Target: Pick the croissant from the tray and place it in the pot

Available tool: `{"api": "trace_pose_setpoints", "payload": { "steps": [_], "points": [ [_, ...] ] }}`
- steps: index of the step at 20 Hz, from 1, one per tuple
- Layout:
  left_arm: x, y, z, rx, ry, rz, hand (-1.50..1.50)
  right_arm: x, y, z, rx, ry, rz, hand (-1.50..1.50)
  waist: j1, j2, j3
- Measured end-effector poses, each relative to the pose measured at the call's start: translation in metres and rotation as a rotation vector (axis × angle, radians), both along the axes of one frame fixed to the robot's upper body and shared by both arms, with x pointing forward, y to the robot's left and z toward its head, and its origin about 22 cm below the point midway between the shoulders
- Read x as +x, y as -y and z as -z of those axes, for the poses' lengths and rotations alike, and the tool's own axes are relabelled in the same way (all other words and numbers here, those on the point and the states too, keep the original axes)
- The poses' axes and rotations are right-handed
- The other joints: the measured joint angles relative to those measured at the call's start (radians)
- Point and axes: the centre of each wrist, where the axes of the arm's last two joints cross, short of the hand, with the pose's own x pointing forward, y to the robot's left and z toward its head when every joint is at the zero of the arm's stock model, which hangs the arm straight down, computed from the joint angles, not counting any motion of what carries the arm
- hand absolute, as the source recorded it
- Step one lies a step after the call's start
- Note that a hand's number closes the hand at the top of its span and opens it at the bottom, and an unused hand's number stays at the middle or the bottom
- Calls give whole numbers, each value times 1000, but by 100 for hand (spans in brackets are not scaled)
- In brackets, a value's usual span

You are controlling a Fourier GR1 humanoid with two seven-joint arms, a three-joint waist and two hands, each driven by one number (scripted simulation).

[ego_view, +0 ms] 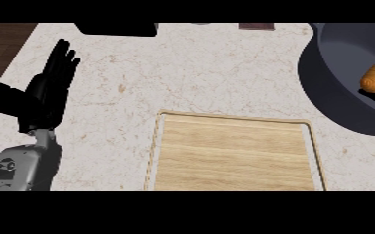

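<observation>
A light wooden tray (234, 153) lies on the counter at the lower middle, with nothing on its visible surface. A dark grey pot (333, 74) fills the right edge of the view. Inside it, at the frame's edge, shows an orange-brown piece of the croissant (368, 81). My left hand (53, 87) stands at the left with its fingers straight and pointing up, holding nothing, well apart from the tray. My right hand does not show.
The marble counter (190, 74) spreads between the hand and the pot. A black object (117, 28) sits at the far edge, and a small dark reddish item (256, 26) lies further right. A wood floor strip (13, 39) shows beyond the left edge.
</observation>
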Motion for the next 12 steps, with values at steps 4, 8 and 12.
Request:
{"api": "trace_pose_setpoints", "payload": {
  "steps": [4, 8, 12],
  "points": [
    [0, 2, 5, -3, 0, 4, 0, 14, -5, 25, 39, -125, 7, -150, 3, 2, 0],
    [-1, 2, -1, -2, 7, 7, 0, 22, -7, 36, 75, -250, -48, -150, 2, -1, -7],
    [0, 4, 1, -7, 3, 9, 0, 28, -8, 39, 183, -320, -146, -150, -1, -1, -8]
  ]
}}
